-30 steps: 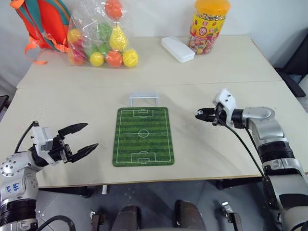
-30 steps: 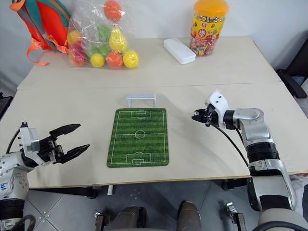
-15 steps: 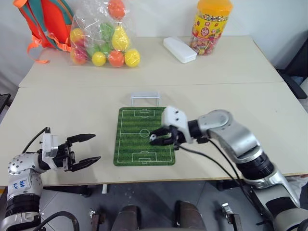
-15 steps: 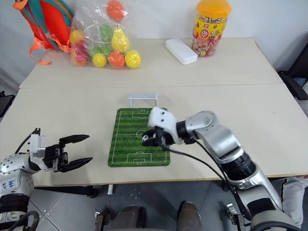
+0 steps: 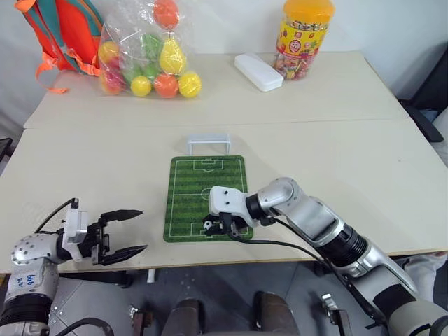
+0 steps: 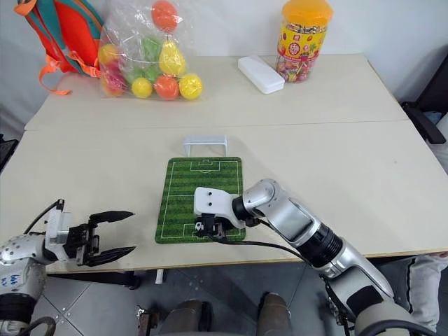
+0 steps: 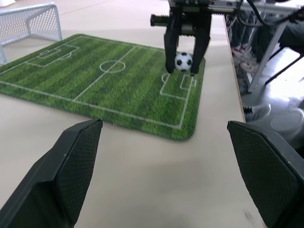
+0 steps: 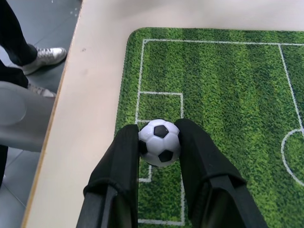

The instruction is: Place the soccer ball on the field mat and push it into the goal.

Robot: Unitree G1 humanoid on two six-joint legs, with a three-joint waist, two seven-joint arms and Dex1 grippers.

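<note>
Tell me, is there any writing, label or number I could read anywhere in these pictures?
Candy jar: its colourful label carries print, too small to read.
Left arm: blue handwritten marks on a white tag, too blurred to read.
Field mat: white pitch lines, no words.
White case: no text visible.
Nothing can be quoted with confidence.

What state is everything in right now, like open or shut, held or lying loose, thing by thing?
soccer ball: pinched between the right gripper's fingers, over the near end of the mat.
right gripper: shut on the ball.
left gripper: open, holding nothing.
field mat: lying flat on the table.
goal: upright at the mat's far end, nothing in it.
candy jar: lid on.
white case: shut.
bag of balls: full, against the wall.
</note>
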